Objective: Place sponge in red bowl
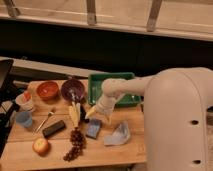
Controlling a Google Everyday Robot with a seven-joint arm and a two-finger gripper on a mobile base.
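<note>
While our tool (98, 117) hangs with its fingers spread just above the sponge (93, 129), we see that block lying flat on the tabletop (100, 153) beside a pale cloth (119, 134), well apart from the red bowl (48, 90).

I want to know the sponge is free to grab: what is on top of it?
Nothing lies on the sponge. The open gripper hangs over its far end, leaving that edge in view; whether it touches cannot be told.
</note>
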